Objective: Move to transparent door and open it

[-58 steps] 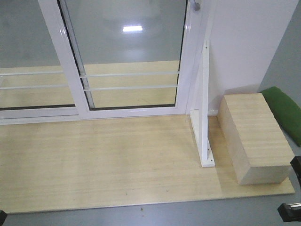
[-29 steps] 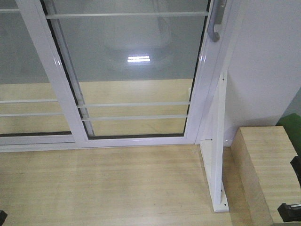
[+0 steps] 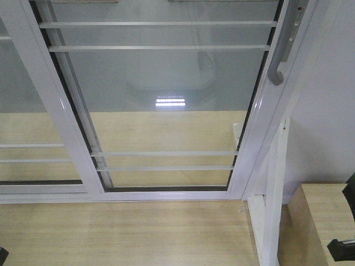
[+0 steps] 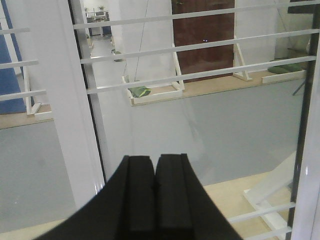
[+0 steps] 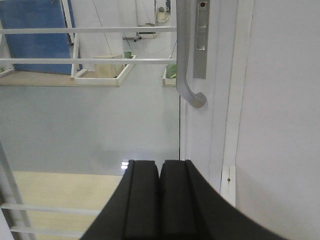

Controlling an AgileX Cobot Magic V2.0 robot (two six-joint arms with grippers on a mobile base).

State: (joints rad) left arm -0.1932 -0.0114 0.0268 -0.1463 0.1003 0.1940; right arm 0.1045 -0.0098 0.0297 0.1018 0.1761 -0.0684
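Closer now, the transparent door (image 3: 166,100) looms, and with both arms' fingers (image 5: 142,200) clenched empty the right could bump the handle (image 5: 183,60), not hook it.

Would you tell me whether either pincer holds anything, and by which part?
Nothing: the left pincer and right pincer are shut empty, the handle untouched.
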